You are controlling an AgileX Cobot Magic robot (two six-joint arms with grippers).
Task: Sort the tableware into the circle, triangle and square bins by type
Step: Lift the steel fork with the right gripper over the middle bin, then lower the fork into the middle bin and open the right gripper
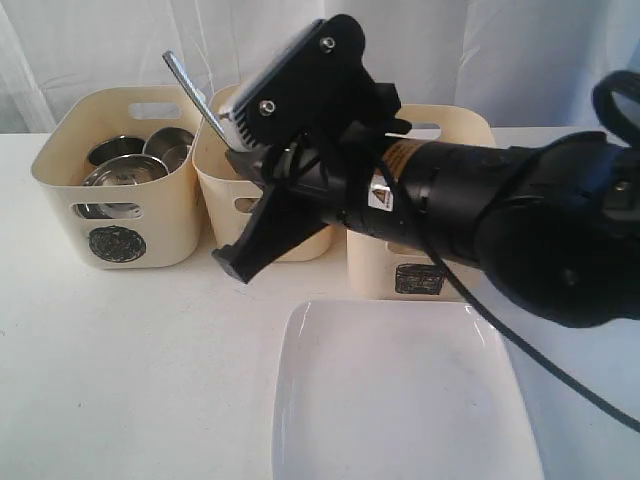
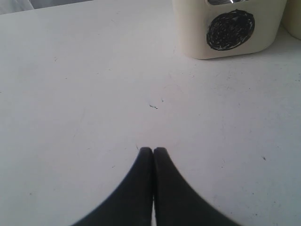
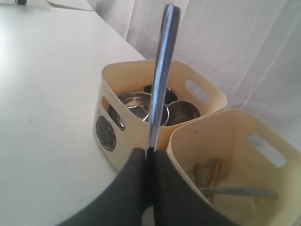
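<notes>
My right gripper point(image 3: 149, 151) is shut on a flat steel utensil point(image 3: 161, 70), and I cannot tell whether it is knife, fork or spoon. In the exterior view that gripper point(image 1: 240, 155) hangs over the middle bin point(image 1: 222, 195), whose mark is hidden, with the utensil's handle point(image 1: 192, 92) slanting up. The middle bin point(image 3: 225, 141) holds wooden chopsticks point(image 3: 211, 172) and another steel utensil point(image 3: 240, 191). The circle bin point(image 1: 60, 170) holds steel bowls point(image 1: 125, 172) and mugs point(image 3: 183, 110). The square bin point(image 1: 470, 125) stands right. The large white plate point(image 1: 400, 400) lies in front. My left gripper point(image 2: 153, 150) is shut and holds nothing.
The circle bin point(image 2: 230, 28) stands ahead of my left gripper on the white table point(image 2: 94, 94). My right arm point(image 1: 520, 220) stretches across the square bin from the right. White curtains point(image 1: 100, 40) hang behind the bins.
</notes>
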